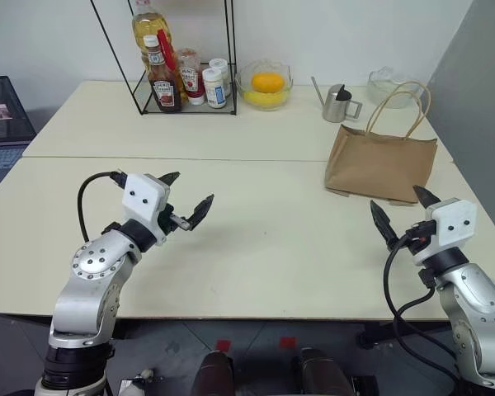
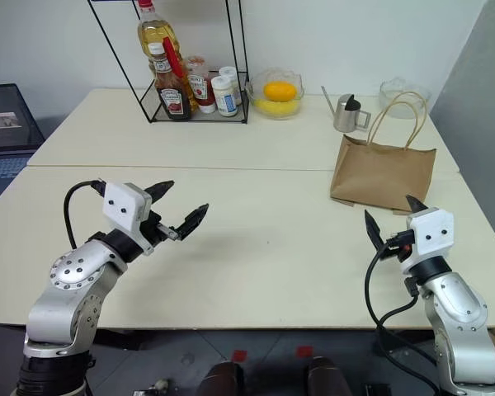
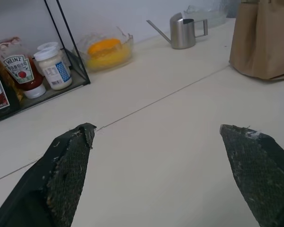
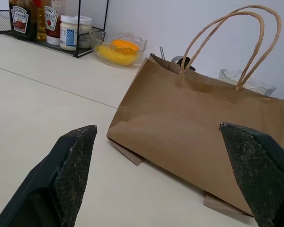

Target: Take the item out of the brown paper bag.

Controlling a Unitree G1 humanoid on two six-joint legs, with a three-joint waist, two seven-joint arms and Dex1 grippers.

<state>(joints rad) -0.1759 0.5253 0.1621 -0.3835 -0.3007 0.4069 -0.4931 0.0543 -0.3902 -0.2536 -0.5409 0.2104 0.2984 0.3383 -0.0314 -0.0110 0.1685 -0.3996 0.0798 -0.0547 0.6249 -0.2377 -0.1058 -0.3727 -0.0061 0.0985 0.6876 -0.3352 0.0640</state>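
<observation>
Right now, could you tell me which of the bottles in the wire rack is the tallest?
The oil bottle: yellow oil, rising well above the ketchup bottle beside it.

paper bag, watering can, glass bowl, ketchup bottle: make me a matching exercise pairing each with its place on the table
Things:
1. paper bag
2. watering can
3. glass bowl
4. ketchup bottle

Places:
A. inside the black wire rack
B. just beyond the right gripper, upright
C. between the rack and the watering can, holding yellow and orange fruit
D. behind the bag, toward the wall

Pairs: 1-B, 2-D, 3-C, 4-A
</observation>
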